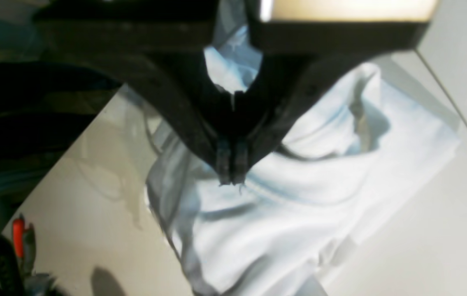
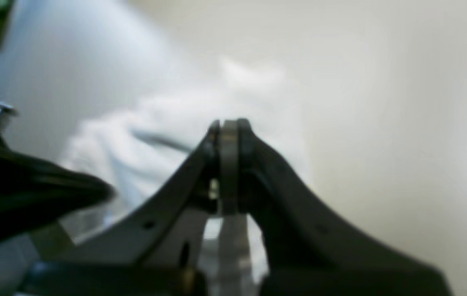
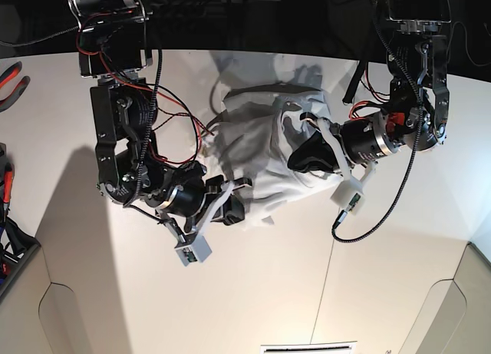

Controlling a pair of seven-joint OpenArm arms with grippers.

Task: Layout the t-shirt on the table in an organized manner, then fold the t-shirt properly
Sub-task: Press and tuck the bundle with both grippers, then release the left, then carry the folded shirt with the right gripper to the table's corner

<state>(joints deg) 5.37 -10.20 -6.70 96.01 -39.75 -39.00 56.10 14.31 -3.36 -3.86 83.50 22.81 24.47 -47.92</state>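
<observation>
**Both fingers clenched as the shirt sits bunched mid-desk**

My left fingers (image 1: 231,174) are shut and empty above the shirt (image 1: 299,193), a few loose threads showing at the tips in the left wrist view. My right fingers (image 2: 229,131) are clenched too, with nothing held between them, though that view is too blurred to be sure. From the base view the shirt (image 3: 265,150) lies crumpled in a heap on the desk (image 3: 253,292), between my two arms and toward the far side, its sleeves and hems not sorted out; the left fingers (image 3: 307,160) and right fingers (image 3: 234,193) both sit at its near edge.

The risks, as I judge them: if I catch more than one layer, pulling apart will drag the heap along instead of opening it. If the two holds are not on matching points of the shirt, spreading will leave it twisted. A thin pinch on soft cotton may slip out under tension. The red wires (image 3: 180,120) hanging by my right arm lie close to the cloth and could snag it.
</observation>
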